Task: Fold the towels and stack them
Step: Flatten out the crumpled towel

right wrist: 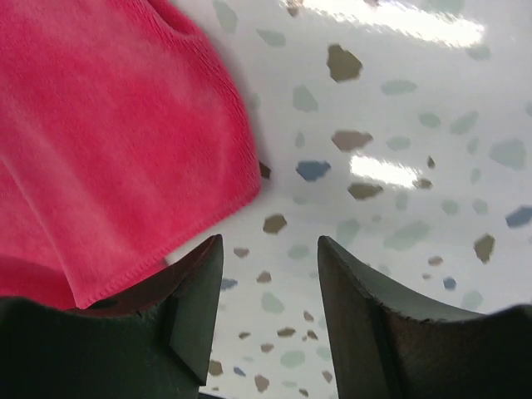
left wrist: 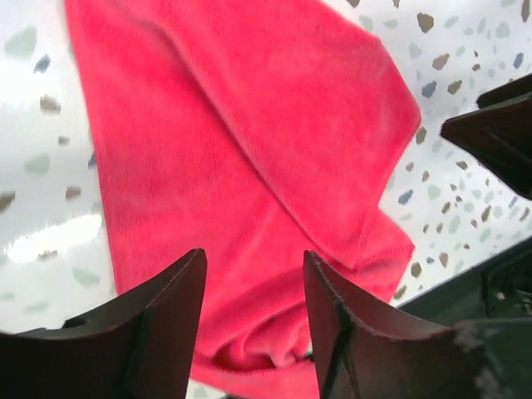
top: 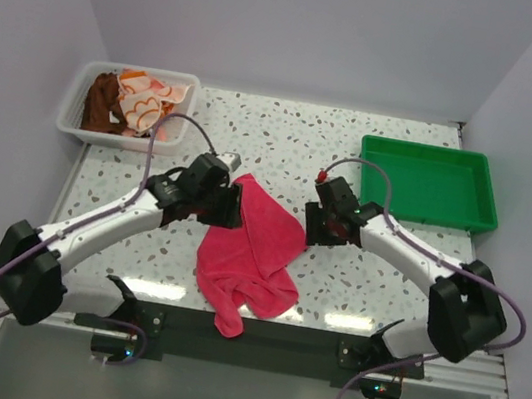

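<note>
I see the hot pink towel [top: 249, 253] lying rumpled on the table [top: 286, 137] between my 2 arms, reaching the near edge. The left gripper [left wrist: 253, 270] has its fingers spread above the cloth, holding nothing. The right gripper [right wrist: 270, 249] is spread also, just beside the towel's edge.

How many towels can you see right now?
3. A hot pink towel lies crumpled on the table; a brown towel and an orange flowered towel sit in the white basket at the far left. More may be hidden underneath.
</note>
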Tool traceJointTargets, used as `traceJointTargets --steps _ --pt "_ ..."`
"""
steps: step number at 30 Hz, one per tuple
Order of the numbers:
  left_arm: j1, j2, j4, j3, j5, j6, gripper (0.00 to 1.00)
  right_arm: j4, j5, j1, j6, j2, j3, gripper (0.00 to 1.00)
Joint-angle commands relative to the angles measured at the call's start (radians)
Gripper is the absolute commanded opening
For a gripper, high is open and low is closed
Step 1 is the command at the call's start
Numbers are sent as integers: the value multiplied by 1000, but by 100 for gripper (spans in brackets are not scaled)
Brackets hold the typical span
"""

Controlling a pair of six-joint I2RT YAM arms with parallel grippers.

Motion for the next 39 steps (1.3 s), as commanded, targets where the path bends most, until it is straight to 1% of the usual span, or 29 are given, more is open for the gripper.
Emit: traceJointTargets --steps 1,2,4,5,7,12,14,15,16,18,19,20,22,23,24,26,28,29,31,33,36,37,38,39 --pt "-2 159 138 67 -5 90 54 193 -87 -15 -58 108 74 52" --pt "-4 190 146 78 3 99 50 207 -89 -16 -61 149 82 52" --pt "-2 268 167 93 -1 116 48 240 -75 -21 -63 186 92 51" --pt "-2 288 173 92 3 117 45 242 -70 -24 -63 218 98 51" --pt "-2 335 196 77 17 122 43 248 -55 -27 -66 240 108 50" --pt "-2 389 216 11 41 113 38 261 -90 -29 -87 297 118 46" --pt "-4 392 223 -12 52 105 36 256 -101 -27 -107 312 129 41" --pt "-6 391 224 -35 57 104 36 250 -125 -27 -112 326 134 38" --pt "-4 389 221 -48 66 102 35 241 -133 -27 -118 332 146 28" --pt "-4 386 210 -78 66 102 34 219 -132 -27 -138 347 160 14" --pt "-4 382 200 -90 65 100 33 210 -125 -27 -142 349 177 3" --pt "-4 377 197 -103 66 100 30 196 -95 -27 -161 346 189 0" --pt "-4 351 186 -144 84 97 28 137 -26 -27 -188 318 247 0" --pt "-6 339 183 -175 95 97 27 112 68 -27 -222 305 273 0" --pt "-6 313 180 -190 104 93 27 75 112 -27 -241 283 301 0" --pt "-4 279 172 -233 127 85 26 63 210 -27 -296 219 374 0" --pt "-4 229 158 -258 153 71 25 67 235 -27 -328 186 425 0" --pt "-4 210 152 -281 160 67 25 61 235 -26 -349 168 440 0" --pt "-4 156 138 -299 178 48 25 2 165 -24 -350 162 470 0" --pt "-4 104 131 -331 195 27 25 -44 110 0 -337 159 453 3" --pt "-7 41 109 -371 235 4 25 -95 30 78 -330 153 375 11" --pt "-6 23 88 -379 250 -1 25 -110 -10 98 -328 151 343 20" --pt "-6 4 74 -385 255 -8 25 -124 -23 126 -324 148 329 22" --pt "-7 -34 42 -388 258 -11 25 -141 -50 128 -313 131 301 28"
